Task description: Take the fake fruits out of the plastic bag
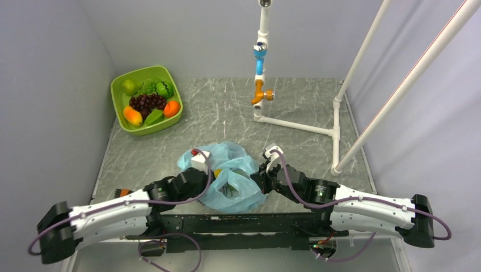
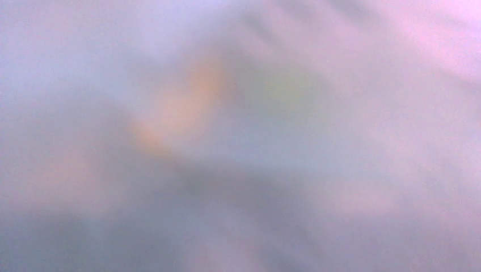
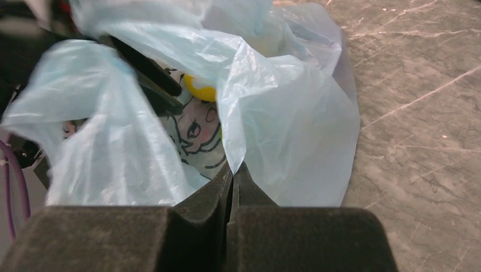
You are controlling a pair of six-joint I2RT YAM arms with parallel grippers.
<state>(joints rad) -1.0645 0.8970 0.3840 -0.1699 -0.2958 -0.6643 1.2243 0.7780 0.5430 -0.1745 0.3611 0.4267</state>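
Note:
The light-blue plastic bag (image 1: 235, 190) lies crumpled between my two arms, its cartoon face print showing in the right wrist view (image 3: 195, 133). My right gripper (image 3: 233, 167) is shut on a fold of the bag's rim, at the bag's right side (image 1: 262, 173). My left gripper (image 1: 211, 173) reaches into the bag's mouth from the left. Its dark fingers (image 3: 148, 76) show inside the bag, next to a yellow fake fruit (image 3: 201, 89). The left wrist view is all blur, with faint orange (image 2: 193, 96) and yellow-green (image 2: 283, 88) patches.
A lime-green tub (image 1: 120, 85) at the back left holds grapes (image 1: 147, 102), leafy green, orange and green fruits. A white pipe frame (image 1: 295, 124) with a blue and orange fitting stands at the back right. Grey walls close both sides.

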